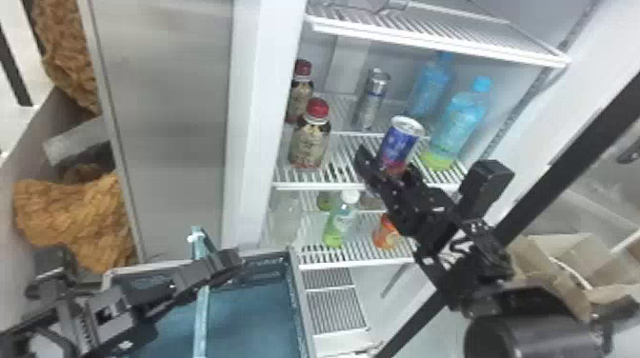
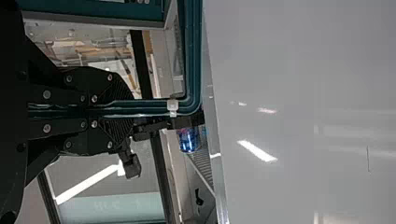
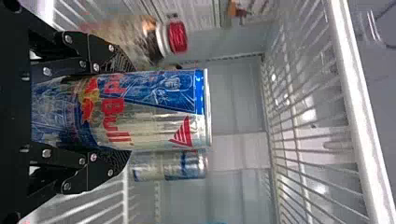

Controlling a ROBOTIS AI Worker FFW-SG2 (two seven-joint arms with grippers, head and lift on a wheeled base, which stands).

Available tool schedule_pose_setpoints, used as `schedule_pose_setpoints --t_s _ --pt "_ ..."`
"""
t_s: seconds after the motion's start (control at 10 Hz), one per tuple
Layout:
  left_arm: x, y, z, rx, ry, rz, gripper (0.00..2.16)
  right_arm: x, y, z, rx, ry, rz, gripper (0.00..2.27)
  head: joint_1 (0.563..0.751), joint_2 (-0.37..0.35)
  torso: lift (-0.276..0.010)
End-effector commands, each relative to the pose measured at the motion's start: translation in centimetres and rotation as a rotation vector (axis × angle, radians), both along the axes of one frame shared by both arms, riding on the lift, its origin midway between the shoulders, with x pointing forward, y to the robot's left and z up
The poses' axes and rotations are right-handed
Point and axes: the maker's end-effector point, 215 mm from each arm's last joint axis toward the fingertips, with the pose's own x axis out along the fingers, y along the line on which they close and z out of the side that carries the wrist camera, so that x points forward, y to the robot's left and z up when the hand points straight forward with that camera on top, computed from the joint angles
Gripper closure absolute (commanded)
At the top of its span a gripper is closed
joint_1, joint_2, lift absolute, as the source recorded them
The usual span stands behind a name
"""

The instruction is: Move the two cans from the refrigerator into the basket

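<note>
2 black arms (image 1: 476, 257), ribbed fingers (image 2: 122, 91), silvery screws (image 2: 46, 94), boxy block (image 1: 485, 185), thick cylinder (image 1: 528, 335)

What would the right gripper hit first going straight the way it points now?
Likely the slim silver can standing behind the blue-and-silver can in the right gripper, though depth is unclear and it might slip past.

White wire shelf (image 1: 324, 185): 2 red-capped bottles (image 1: 309, 145), 1 silver can (image 1: 370, 104), 2 blue-capped bottles (image 1: 456, 124).
</note>
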Motion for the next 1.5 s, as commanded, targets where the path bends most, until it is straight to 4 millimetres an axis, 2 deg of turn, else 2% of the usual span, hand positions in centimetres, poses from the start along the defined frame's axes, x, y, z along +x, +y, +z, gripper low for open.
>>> schedule_pose_setpoints --t_s 0.0,0.2,0.6,0.8,1.1,1.4 --pt "0.0 0.0 0.0 0.001 0.000 0.000 1.19 -2.0 1.2 -0.9 0.015 0.037 0.025 1.26 0.695 -0.315 -0.031" --pt "-0.1 0.0 -0.1 0.001 0.002 0.000 1.19 -3.7 3.4 -2.2 0.051 0.081 0.063 1.26 0.695 -0.306 -0.031" --pt "0.0 -0.1 0.0 -0.001 0.000 0.001 1.19 -6.5 10.0 -3.2 0.143 0.141 0.205 1.26 0.695 -0.246 -0.031" --pt "0.0 -0.1 0.0 -0.001 0.000 -0.001 1.19 -8.2 12.5 -4.9 0.173 0.204 0.268 1.26 0.695 -0.215 -0.031" --pt "0.1 -0.2 0.2 0.000 -0.006 -0.001 1.19 -10.2 15.2 -7.9 0.204 0.291 0.338 1.26 0.695 -0.173 -0.031" --pt "0.1 -0.1 0.1 0.005 -0.005 -0.004 1.19 -12.1 16.3 -10.6 0.232 0.362 0.364 1.26 0.695 -0.147 -0.031"
